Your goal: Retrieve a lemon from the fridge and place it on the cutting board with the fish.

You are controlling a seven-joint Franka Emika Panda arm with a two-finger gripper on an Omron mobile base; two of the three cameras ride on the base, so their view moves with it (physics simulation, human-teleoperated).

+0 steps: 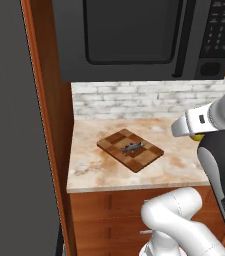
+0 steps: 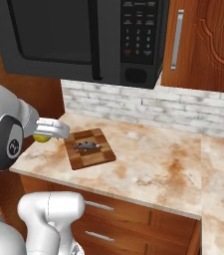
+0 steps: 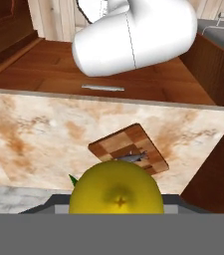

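The end effector (image 2: 46, 135) is pinching the lemon (image 3: 116, 188) and hangs above the counter (image 2: 158, 169), carrying the fruit clear of the surface so nothing gets bumped. Below and just off to one side of it lies the cutting board (image 2: 90, 148) with the fish (image 2: 86, 146) resting across its middle. By my read the lemon wants a free square beside the fish, not on top of it.

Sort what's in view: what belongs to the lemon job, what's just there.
Job: lemon held in the pincer; cutting board; fish on the board.
Just there: microwave; counter; drawers.
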